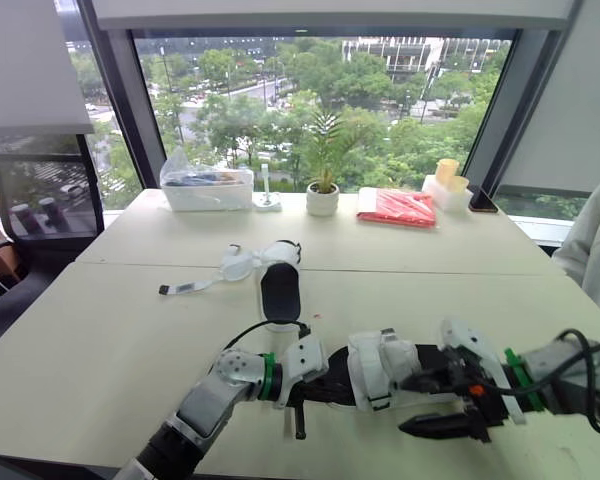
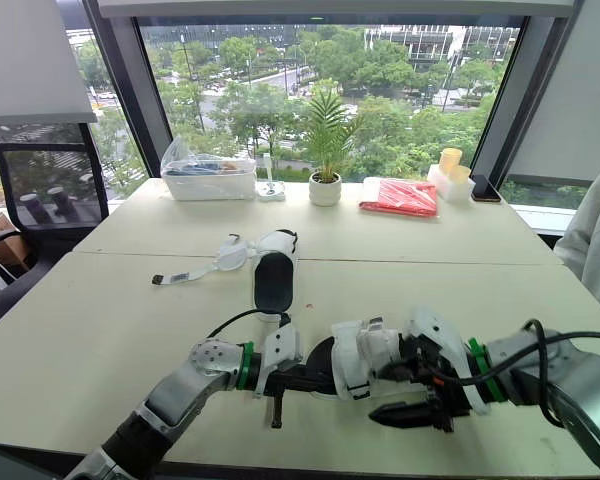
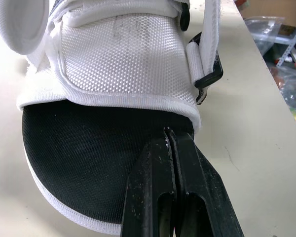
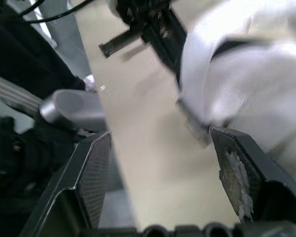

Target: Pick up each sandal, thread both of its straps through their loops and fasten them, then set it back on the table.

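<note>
A white sandal with a black footbed (image 1: 378,370) lies flat near the table's front edge, between my two grippers. My left gripper (image 3: 168,133) is shut, its fingertips pressed together on the black footbed at the toe, just below the white mesh strap (image 3: 123,54) and its black loop (image 3: 207,74). My right gripper (image 4: 160,133) is open at the sandal's other end, its fingers (image 1: 435,427) partly spread beside the white upper. The second sandal (image 1: 278,285) lies at mid-table with a loose strap (image 1: 185,288) trailing left.
Along the far edge by the window stand a clear bin (image 1: 208,187), a small potted plant (image 1: 322,200), a red packet (image 1: 398,207) and yellow cups (image 1: 446,172). A person's sleeve (image 1: 595,250) shows at the right edge. A chair (image 1: 30,200) stands to the left.
</note>
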### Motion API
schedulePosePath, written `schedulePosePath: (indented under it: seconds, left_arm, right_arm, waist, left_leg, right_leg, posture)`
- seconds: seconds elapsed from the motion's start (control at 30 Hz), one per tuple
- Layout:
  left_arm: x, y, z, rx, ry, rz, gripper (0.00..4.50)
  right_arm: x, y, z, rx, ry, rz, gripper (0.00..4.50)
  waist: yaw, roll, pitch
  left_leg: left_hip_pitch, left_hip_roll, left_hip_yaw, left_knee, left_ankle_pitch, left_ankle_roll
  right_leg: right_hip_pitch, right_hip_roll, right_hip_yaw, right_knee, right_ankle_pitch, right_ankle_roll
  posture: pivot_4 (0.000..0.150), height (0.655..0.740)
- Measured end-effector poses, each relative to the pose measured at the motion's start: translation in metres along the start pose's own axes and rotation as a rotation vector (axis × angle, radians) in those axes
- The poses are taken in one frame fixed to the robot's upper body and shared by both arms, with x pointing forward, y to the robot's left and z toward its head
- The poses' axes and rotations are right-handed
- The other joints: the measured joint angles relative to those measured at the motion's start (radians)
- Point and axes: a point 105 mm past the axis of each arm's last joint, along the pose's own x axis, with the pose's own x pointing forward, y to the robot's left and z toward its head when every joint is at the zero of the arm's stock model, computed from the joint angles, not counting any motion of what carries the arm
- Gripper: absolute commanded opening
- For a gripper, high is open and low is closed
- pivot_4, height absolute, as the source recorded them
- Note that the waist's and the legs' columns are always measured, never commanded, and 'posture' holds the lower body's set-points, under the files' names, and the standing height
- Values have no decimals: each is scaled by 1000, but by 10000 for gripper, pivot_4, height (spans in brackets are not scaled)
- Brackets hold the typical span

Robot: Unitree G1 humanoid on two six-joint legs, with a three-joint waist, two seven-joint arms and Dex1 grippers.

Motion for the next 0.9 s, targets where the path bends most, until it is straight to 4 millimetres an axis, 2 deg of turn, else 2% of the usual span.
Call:
schedulePosePath:
  seconds: [0.1,0.17,0.3,0.9]
  left_arm:
    - [0,0,-1,-2,1,-1,0]
    - [0,1,-1,-3,3,-1,0]
    - [0,1,-1,-2,3,-6,0]
    - [-1,1,-2,-4,5,-8,0]
  right_arm:
    - [9,3,-19,84,-25,-22,34120]
    - [15,2,-25,95,-40,-46,34120]
    - [24,-2,-24,41,-70,-90,34120]
    - [37,-8,-19,-51,-108,-118,34120]
  waist:
    - [0,0,0]
    - [-1,0,0]
    - [-2,0,0]
    - [-3,-1,0]
  left_leg:
    - [2,0,0,0,0,0]
    - [4,0,1,0,0,0]
    - [5,0,1,0,0,0]
    - [6,0,1,0,0,0]
  right_leg:
    - [2,0,0,0,0,0]
    - [4,0,1,0,0,0]
    - [5,2,1,0,0,0]
    - [5,2,1,0,0,0]
  posture:
    - [1500,7400]
    - [1500,7400]
    - [1500,7400]
    - [1500,7400]
